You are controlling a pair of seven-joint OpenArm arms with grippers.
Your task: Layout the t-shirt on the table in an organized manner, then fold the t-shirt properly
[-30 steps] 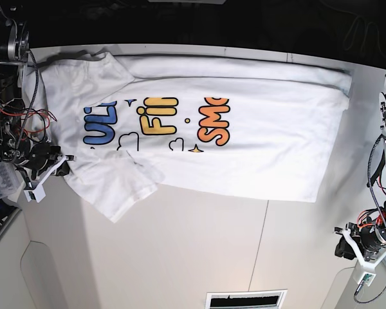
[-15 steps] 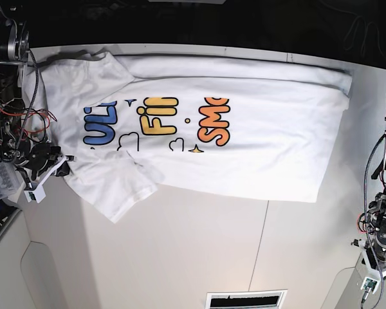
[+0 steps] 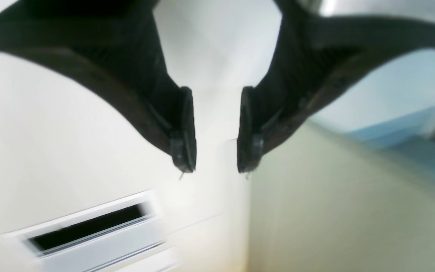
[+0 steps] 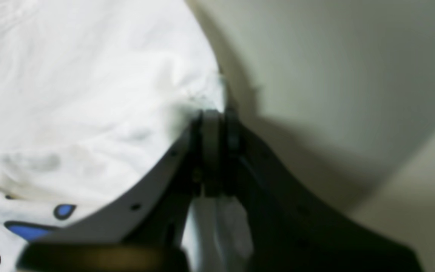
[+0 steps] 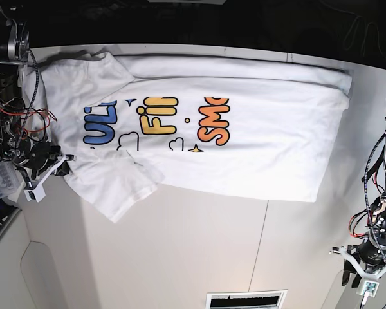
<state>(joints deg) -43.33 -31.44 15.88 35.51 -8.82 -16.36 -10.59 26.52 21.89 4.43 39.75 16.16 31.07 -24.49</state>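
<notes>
The white t-shirt lies print side up across the far part of the table, with its long far edge folded over. Blue, yellow and orange lettering shows toward the left. One sleeve juts toward the front at the left. My right gripper is at the shirt's left edge. In the right wrist view its jaws are shut on white fabric of the t-shirt. My left gripper hangs open and empty over bare table at the front right, far from the shirt. In the left wrist view its jaws stand apart.
A white-framed dark slot sits in the table's front edge and also shows in the left wrist view. Thin seam lines cross the tabletop. Cables and electronics crowd the left edge. It is dark beyond the far edge.
My left gripper has moved toward the front right corner of the table and turned, still open. My right gripper and the shirt have barely moved.
</notes>
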